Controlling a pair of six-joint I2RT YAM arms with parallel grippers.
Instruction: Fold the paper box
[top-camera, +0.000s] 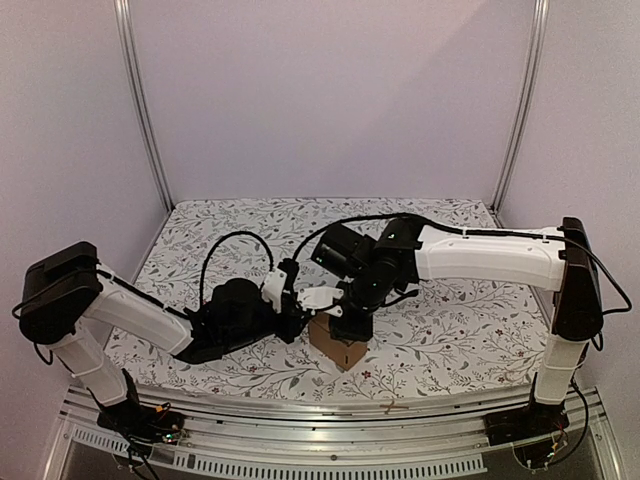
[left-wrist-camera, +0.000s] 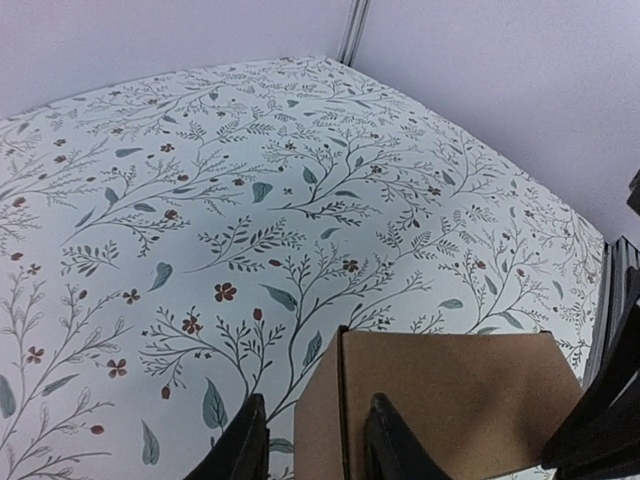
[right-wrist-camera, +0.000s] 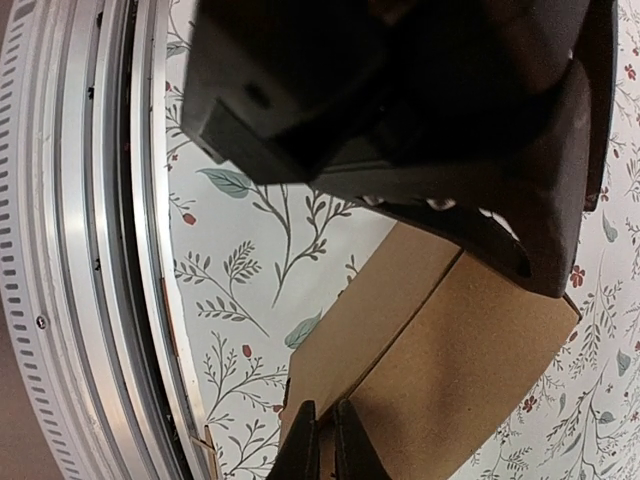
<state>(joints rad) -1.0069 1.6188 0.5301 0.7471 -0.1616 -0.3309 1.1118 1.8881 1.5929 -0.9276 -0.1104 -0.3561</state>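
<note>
The left gripper sits well above the table, at 9 o'clock from the box. Its two fingers stand a bit apart, with the box's left wall between them. A strip of cloth shows beside one finger, so it is not squeezing.

The box is a small brown carton, not a flat sheet. It sits at about 6 o'clock on the table, near the front edge, between the two grippers.

The right gripper reaches in from 3 o'clock. Its fingers are almost together and seem to pinch a thin edge of the box.

I think the folding is nearly done and the arms are holding the walls in shape. Next, the left fingers likely need to close on the wall and press it, while the right one holds the box in place.

The cloth is white with leaves and little red flowers. A metal rail runs along 6 o'clock. Pale purple walls and metal posts stand at 12 o'clock.
</note>
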